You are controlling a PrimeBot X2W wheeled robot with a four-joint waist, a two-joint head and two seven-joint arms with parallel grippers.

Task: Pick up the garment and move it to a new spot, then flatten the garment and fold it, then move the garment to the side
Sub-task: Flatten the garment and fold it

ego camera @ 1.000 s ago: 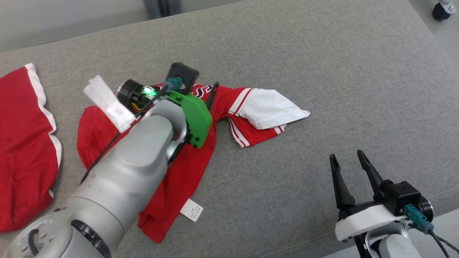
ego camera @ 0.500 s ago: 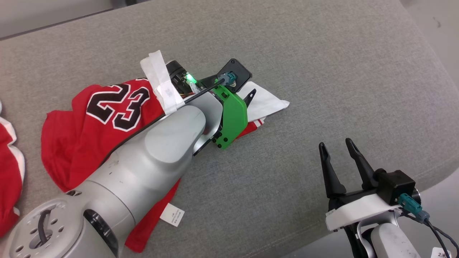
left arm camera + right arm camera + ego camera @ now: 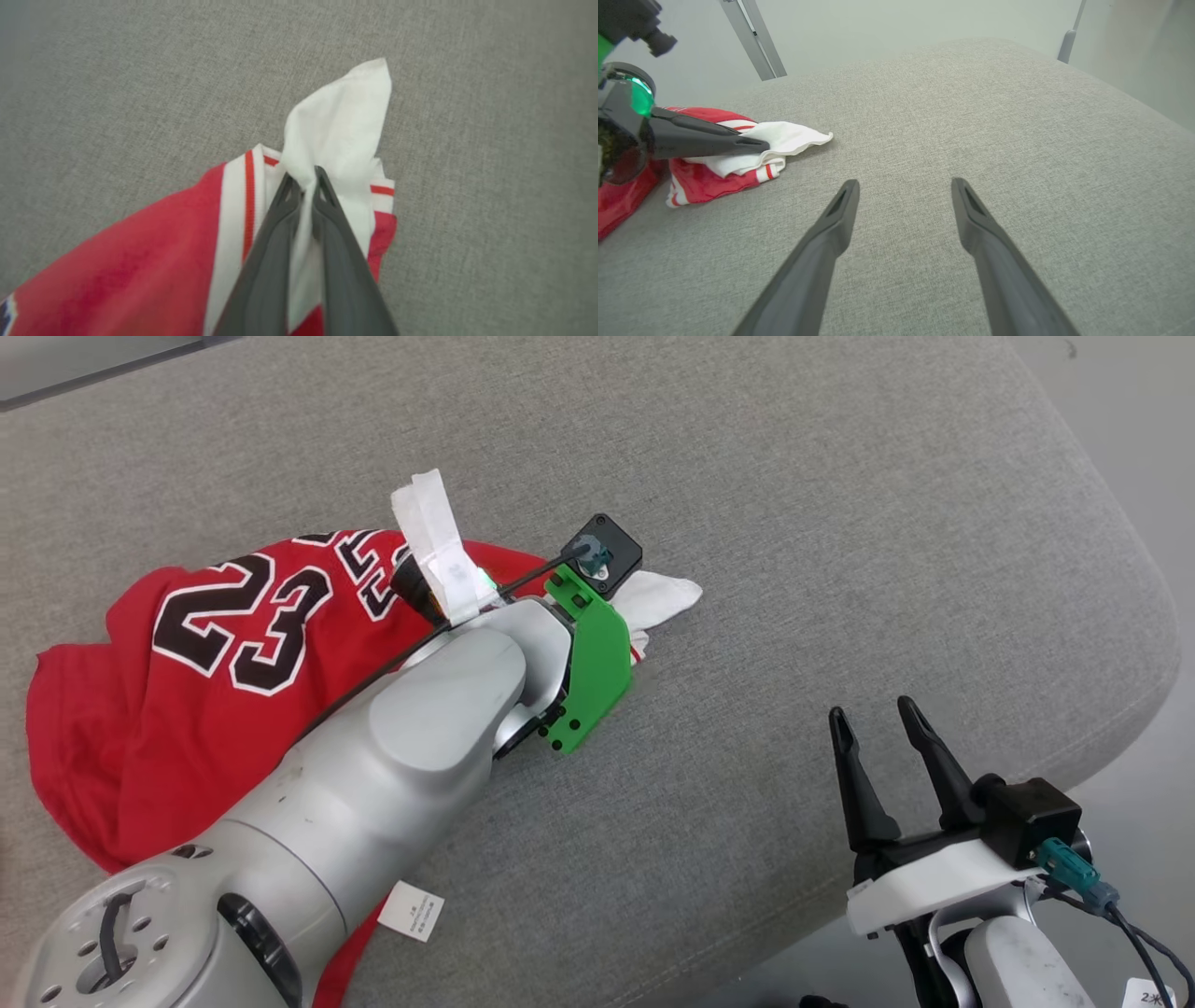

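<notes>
The garment (image 3: 215, 663) is a red jersey with black number 23 and a white sleeve (image 3: 663, 597), lying crumpled on the grey cushion. My left gripper (image 3: 306, 179) is shut on the white sleeve cloth, which bunches between its fingertips (image 3: 322, 184). In the right wrist view the left gripper's dark fingers (image 3: 710, 140) lie over the white sleeve (image 3: 789, 137) at the left. My right gripper (image 3: 873, 728) stands open above the cushion at the lower right, apart from the garment (image 3: 714, 179), with nothing between its fingers (image 3: 836, 219).
The grey cushion (image 3: 794, 523) has bare fabric to the right of the garment, and its rounded edge (image 3: 1139, 709) drops to the floor at the right. A white care label (image 3: 411, 912) lies by my left arm (image 3: 373, 765).
My left gripper has moved right along the garment to the white sleeve and shut on it. The camera has shifted, so the whole picture slid. My right gripper stays open.
</notes>
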